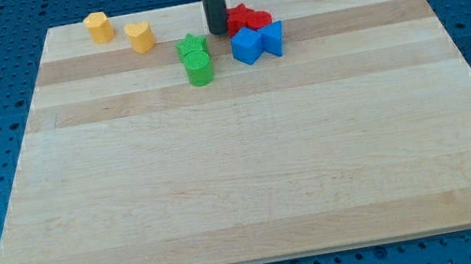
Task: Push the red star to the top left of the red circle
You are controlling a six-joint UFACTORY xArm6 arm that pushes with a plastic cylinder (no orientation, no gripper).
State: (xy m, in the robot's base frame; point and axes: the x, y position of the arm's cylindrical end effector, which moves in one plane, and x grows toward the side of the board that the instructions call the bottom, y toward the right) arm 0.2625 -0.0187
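Observation:
The red star [239, 14] lies near the view's top centre, partly hidden by my rod. The red circle [260, 20] sits touching it, just to its lower right. My tip [218, 32] rests on the board right against the star's left side. Two blue blocks [247, 46] [273, 38] sit just below the red pair, touching them.
A green star [192, 46] and a green cylinder [200, 69] stand left of the blue blocks, close to my tip. Two yellow blocks [98, 27] [140, 36] lie at the view's top left. The wooden board [252, 177] sits on a blue pegboard.

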